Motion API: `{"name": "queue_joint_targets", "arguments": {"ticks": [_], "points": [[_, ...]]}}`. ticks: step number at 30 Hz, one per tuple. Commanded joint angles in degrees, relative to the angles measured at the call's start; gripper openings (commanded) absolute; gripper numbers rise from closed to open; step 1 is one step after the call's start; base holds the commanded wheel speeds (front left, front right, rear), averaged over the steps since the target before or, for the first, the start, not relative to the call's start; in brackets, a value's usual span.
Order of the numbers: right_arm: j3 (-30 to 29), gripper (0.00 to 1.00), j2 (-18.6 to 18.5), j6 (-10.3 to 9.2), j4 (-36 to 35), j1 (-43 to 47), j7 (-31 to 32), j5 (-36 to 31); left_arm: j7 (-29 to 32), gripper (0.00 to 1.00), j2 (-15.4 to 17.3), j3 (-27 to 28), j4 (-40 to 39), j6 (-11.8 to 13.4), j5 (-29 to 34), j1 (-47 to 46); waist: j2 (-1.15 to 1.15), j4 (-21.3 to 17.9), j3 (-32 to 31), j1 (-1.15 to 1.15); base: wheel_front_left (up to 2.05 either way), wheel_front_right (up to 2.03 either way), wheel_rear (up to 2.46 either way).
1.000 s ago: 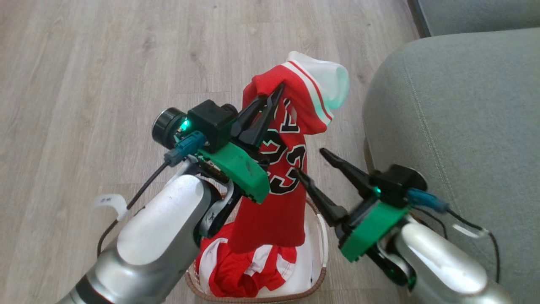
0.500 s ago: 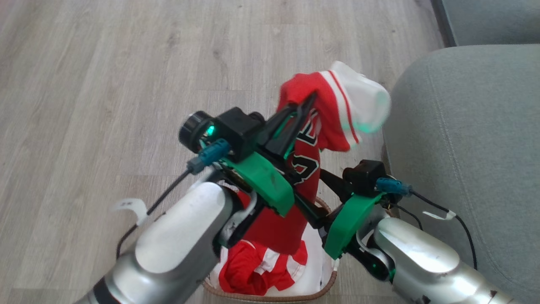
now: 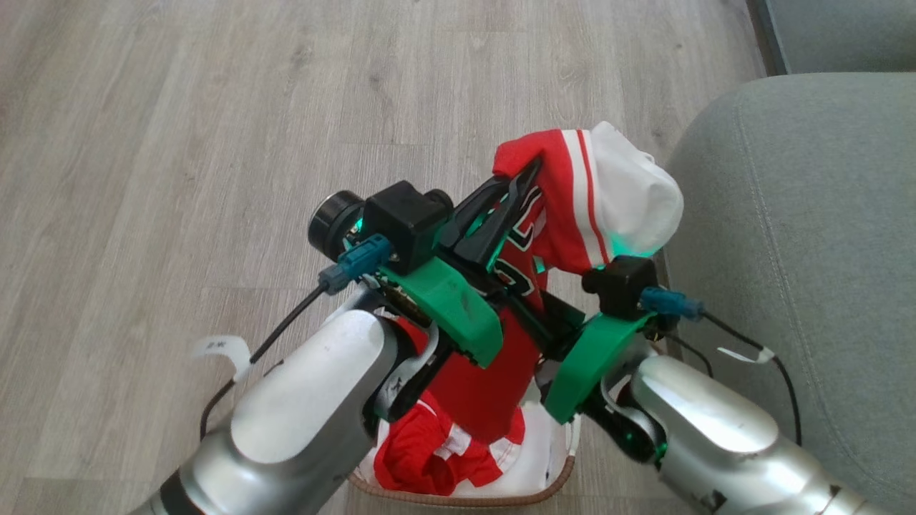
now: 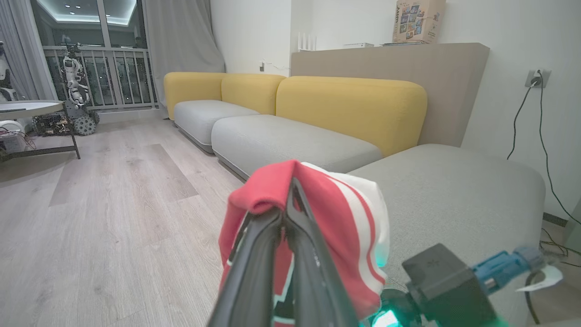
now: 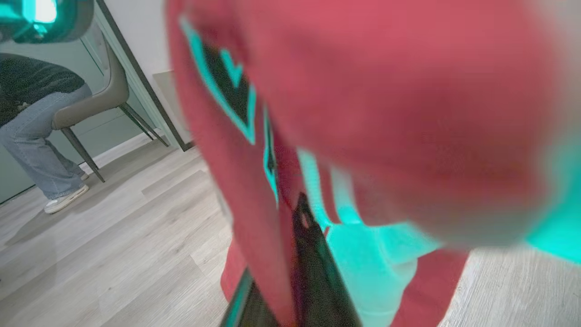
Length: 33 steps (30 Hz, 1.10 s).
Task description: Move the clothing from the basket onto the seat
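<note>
Red and white, a shirt is hanging from the left gripper, up in the air over the basket. The two dark fingers are squeezing together on a fold at the shirt's top. Its white part is flopping over toward the seat. The shirt's bottom end is dangling over more red clothes that are lying in the basket. The basket is sitting on the wood floor, right beside the seat. The right gripper is poking in low at the hanging shirt, with red cloth lying against one finger. It is pinching shut on the cloth.
</note>
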Motion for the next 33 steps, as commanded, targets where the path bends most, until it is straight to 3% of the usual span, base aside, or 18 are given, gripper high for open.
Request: {"name": "queue_joint_targets", "arguments": {"ticks": [1, 7, 14, 27, 29, 30, 31, 33], "points": [[-1.39, 0.00, -0.33, -0.01, -2.68, 0.39, -0.32, -0.55, -0.69, 0.00, 1.11, 2.98, -1.87, 0.34, -0.53, -1.49, 0.00, -0.23, 0.03, 0.00, 0.00, 0.00, 0.00], [-4.92, 0.00, -2.11, -0.01, -5.35, 3.16, -0.32, -1.80, -1.49, 0.00, 2.12, 4.15, -1.11, 0.99, -1.20, -0.53, 0.00, -0.87, 0.01, 0.00, 0.00, 0.00, 0.00], [-16.85, 0.00, -4.07, -0.01, -11.20, 7.85, -0.32, -5.43, -2.27, 0.00, 3.81, 4.91, -1.90, 1.99, -1.82, 2.04, 0.00, -2.20, 0.48, 0.00, 0.00, 0.00, 0.00], [-30.42, 0.00, -3.71, -0.01, -20.95, 13.21, -0.32, -10.89, -3.01, 0.03, 3.16, 3.16, -2.33, 1.83, -2.84, 4.86, 0.00, -5.41, 0.13, 0.00, 0.00, 0.00, 0.00], [-31.10, 0.00, -3.94, -0.01, -21.88, 13.29, -0.32, -11.08, -3.10, 0.51, 2.93, 2.84, -2.25, 1.76, -3.12, 5.36, 0.00, -6.22, 0.16, 0.00, 0.00, 0.00, 0.00], [-31.36, 0.00, -4.04, -0.01, -22.46, 13.28, -0.32, -11.06, -3.21, 0.85, 2.92, 2.84, -2.17, 1.94, -3.13, 5.56, 0.00, -6.70, 0.15, 0.00, 0.00, 0.00, 0.00], [-31.72, 0.00, -4.19, -0.01, -23.07, 13.31, -0.32, -11.03, -3.32, 1.00, 2.88, 2.84, -2.13, 2.08, -3.13, 5.67, 0.00, -7.08, 0.21, 0.00, 0.00, 0.00, 0.00], [-32.22, 0.00, -4.68, -0.01, -24.33, 13.33, -0.32, -11.18, -3.58, 1.00, 2.85, 2.98, -2.07, 2.34, -3.21, 5.82, 0.00, -8.05, 0.34, 0.00, 0.00, 0.00, 0.00]]}}
